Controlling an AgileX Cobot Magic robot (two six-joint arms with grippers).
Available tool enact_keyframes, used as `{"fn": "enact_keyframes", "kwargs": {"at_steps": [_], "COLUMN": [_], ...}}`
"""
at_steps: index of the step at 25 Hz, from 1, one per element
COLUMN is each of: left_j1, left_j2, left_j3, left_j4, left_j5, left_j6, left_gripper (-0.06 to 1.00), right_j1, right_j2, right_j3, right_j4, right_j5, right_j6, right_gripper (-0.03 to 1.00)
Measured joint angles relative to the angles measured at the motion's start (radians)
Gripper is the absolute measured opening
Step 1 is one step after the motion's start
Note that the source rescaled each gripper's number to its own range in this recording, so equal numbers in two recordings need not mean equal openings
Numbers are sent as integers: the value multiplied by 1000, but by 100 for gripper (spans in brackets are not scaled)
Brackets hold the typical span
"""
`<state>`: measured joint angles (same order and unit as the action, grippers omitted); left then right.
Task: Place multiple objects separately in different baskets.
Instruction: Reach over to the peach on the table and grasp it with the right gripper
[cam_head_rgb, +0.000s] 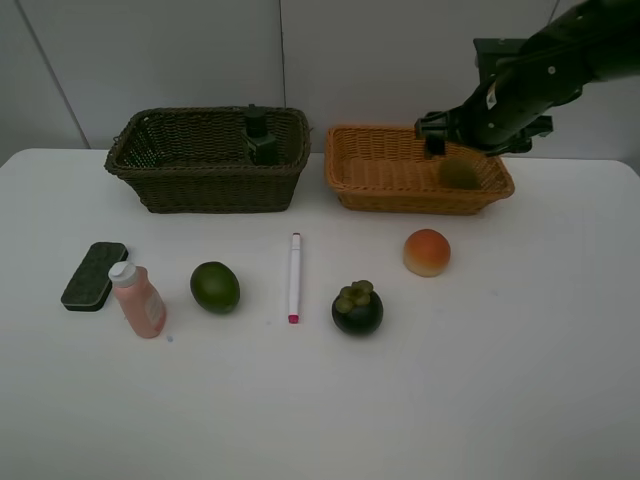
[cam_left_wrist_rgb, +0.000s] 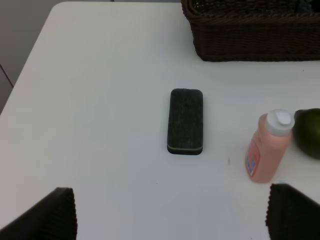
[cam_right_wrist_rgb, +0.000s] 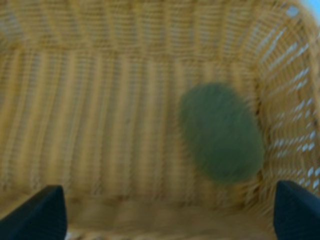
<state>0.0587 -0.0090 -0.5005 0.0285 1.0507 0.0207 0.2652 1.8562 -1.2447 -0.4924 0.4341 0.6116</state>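
Jaws spread wide, my claw (cam_right_wrist_rgb: 165, 220) hangs over the tan basket (cam_right_wrist_rgb: 100, 100), a blurred kiwi (cam_right_wrist_rgb: 220, 132) lying beside its wall

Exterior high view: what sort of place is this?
Probably a robot lab test bench: a white table, plain wall panels, and a robot arm over the tan basket.
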Motion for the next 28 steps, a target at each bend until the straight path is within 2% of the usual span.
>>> {"fn": "enact_keyframes", "kwargs": {"at_steps": [7, 16, 28], "left_j1": [0, 0, 0], "left_j2": [0, 0, 0], "left_j3": [0, 0, 0], "left_j4": [0, 0, 0], "left_j5": [0, 0, 0], "left_j6": [0, 0, 0], "left_gripper": [100, 100, 100], "right_j1": [85, 91, 91], "right_j2": [0, 20, 130], "right_j3": [0, 0, -1], "right_j4": [66, 257, 297], "right_j5": [72, 159, 224], "right_j6": [-4, -151, -182], "right_gripper": [100, 100, 100]}}
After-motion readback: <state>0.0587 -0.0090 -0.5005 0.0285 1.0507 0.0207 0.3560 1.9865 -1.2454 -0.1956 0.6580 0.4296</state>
